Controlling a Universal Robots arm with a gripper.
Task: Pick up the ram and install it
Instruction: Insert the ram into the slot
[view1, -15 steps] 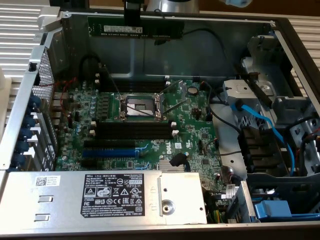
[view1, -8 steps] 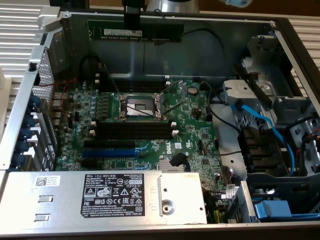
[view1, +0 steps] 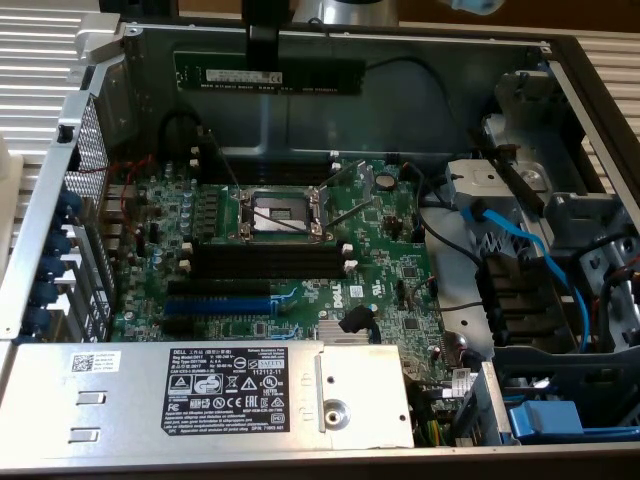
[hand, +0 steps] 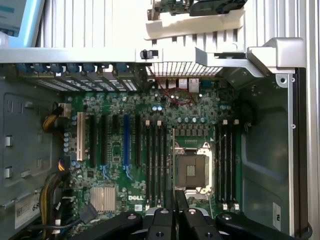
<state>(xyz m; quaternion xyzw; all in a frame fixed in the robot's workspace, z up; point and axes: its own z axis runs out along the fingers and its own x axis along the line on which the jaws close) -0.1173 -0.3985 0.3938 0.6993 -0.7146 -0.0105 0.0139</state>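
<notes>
The pincer (view1: 262, 66) is pinched shut on the ram (view1: 320, 76), gripping the dark-green stick near the middle of its length. The stick lies level, its white label strip facing the exterior camera, raised above the open computer case (view1: 420, 110) and touching nothing else. Beneath the pincer lies the green motherboard (view1: 385, 235). In the wrist view the fingers (hand: 165, 217) hang over the bare processor socket (view1: 280, 212), with empty black memory slots (hand: 156, 165) running along either side of it. Farther out from the pincer is the blue expansion slot (view1: 215, 305). Beyond that, at the case's far edge from the pincer, sits a metal cover with a white label (view1: 200, 390).
</notes>
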